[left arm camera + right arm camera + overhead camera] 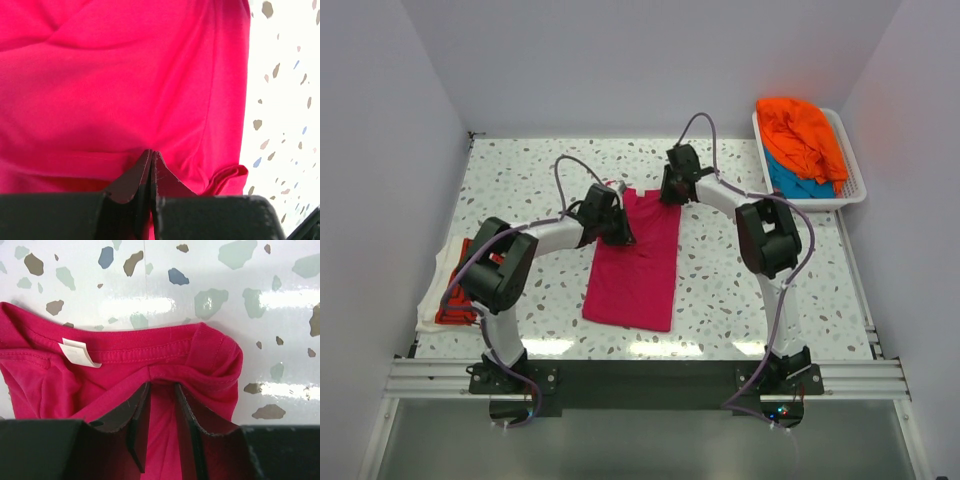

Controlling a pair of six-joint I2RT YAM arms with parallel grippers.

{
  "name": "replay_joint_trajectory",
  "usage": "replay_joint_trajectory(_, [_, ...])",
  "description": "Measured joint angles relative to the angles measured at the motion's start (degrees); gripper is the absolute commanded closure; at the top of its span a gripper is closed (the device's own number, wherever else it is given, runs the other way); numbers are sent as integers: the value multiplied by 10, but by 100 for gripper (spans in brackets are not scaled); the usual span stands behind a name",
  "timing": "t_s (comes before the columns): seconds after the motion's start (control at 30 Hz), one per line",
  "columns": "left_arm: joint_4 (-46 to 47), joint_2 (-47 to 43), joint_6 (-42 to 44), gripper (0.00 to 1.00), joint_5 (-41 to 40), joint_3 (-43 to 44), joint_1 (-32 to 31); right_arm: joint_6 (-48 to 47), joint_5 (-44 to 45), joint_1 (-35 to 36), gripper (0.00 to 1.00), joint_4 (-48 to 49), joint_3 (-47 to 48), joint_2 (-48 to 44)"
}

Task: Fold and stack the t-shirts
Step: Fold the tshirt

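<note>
A magenta-pink t-shirt (638, 275) lies on the table as a long, narrow folded strip. My left gripper (620, 228) is at its upper left edge. In the left wrist view its jaws (151, 152) are shut above the pink cloth (125, 75). My right gripper (670, 192) is at the shirt's far right corner. In the right wrist view its fingers are parted over the cloth just below the collar (125, 352), by the white label (77, 351). An orange shirt (802, 135) and a teal-blue shirt (800, 183) lie in the basket. A red shirt (455, 295) lies at the left edge.
The white slatted basket (853, 195) stands at the back right corner. The red shirt rests on a white cloth (432, 305) beside the left arm's elbow. White walls close the table on three sides. Speckled tabletop (740, 290) shows around the pink shirt.
</note>
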Motion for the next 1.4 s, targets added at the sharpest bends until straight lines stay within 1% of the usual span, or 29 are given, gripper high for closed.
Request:
replay_joint_trajectory(0.13, [-2,-27,-9,97,-19,-20,14,-3,0,0,70,-3,20,14])
replay_joint_trajectory(0.23, [-5,-32,-14,98,-33,-27,23,-6,0,0,70,-3,35,24])
replay_joint_trajectory(0.3, [-7,-32,-15,100,-40,-34,27,-9,0,-1,70,-4,45,30])
replay_joint_trajectory(0.57, [-11,-36,-19,100,-52,-47,29,-16,0,-3,69,-16,76,48])
replay_joint_trajectory(0.67, [-12,-36,-20,100,-53,-48,31,-19,-3,-3,66,-22,86,52])
replay_joint_trajectory(0.73, [-12,-36,-20,100,-53,-48,35,-24,-6,-3,61,-26,94,55])
replay_joint_trajectory(0.83, [-12,-38,-23,92,-50,-48,44,-32,-12,-3,55,-39,102,56])
replay_joint_trajectory(0.87, [-12,-40,-24,86,-49,-48,48,-36,-13,-3,50,-43,105,56])
replay_joint_trajectory(0.93, [-12,-48,-25,77,-47,-45,59,-41,-13,-3,45,-53,110,56])
replay_joint_trajectory(0.97, [-13,-53,-26,69,-46,-41,63,-45,-13,-3,40,-57,113,56])
replay_joint_trajectory(1.1, [-8,-81,-30,64,-47,-15,73,-56,-13,-4,27,-80,120,45])
replay_joint_trajectory(1.2, [-3,-112,-36,60,-54,-9,72,-61,-13,-5,25,-98,119,19])
replay_joint_trajectory(1.27, [-6,-144,-49,55,-72,-26,71,-61,-13,-6,25,-102,102,-16])
replay_joint_trajectory(1.3, [-6,-168,-58,54,-88,-47,69,-60,-13,-6,25,-101,80,-42])
replay_joint_trajectory(1.33, [-8,-187,-65,50,-100,-67,67,-58,-13,-6,25,-102,51,-74])
replay_joint_trajectory(1.4, [-19,-235,-81,48,-129,-124,63,-50,-14,-5,25,-89,-36,-159])
